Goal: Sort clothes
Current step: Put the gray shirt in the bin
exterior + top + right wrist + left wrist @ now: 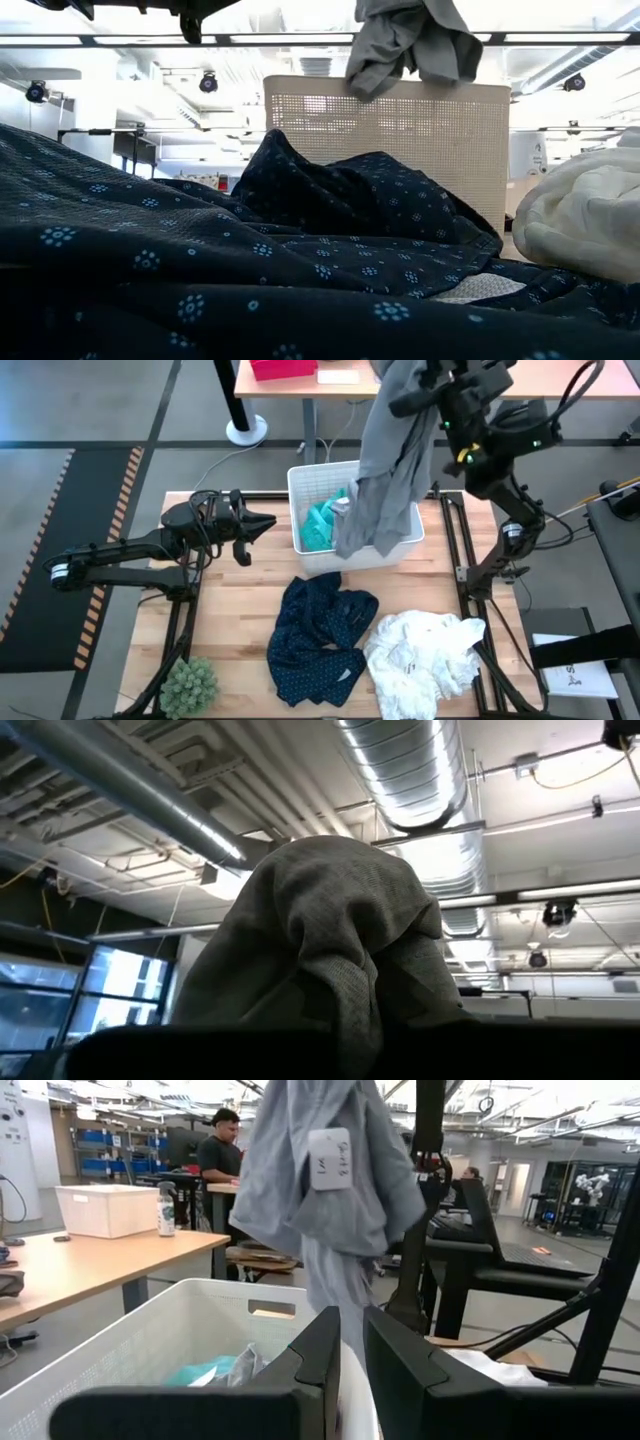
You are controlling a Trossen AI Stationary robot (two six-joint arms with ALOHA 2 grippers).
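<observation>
High above the white bin [400, 538], right gripper [425, 385] clamps the grey garment [390, 460]; left gripper [262, 523] nearly closed, empty.

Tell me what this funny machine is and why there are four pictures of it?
It is a robot with two dark arms at a wooden table. Each arm ends in a two-finger gripper. One picture looks straight down from above, one looks level from the table top, and one comes from a camera on each wrist.

The right gripper is shut on a grey garment, holding it up high so it hangs over a white plastic bin. A teal garment already lies in the bin. The left gripper waits beside the bin, nearly closed and holding nothing.

On the table lie a navy patterned garment and a large white garment. A green spiky plant sits at one corner. In the left wrist view a person stands by a desk far behind.
</observation>
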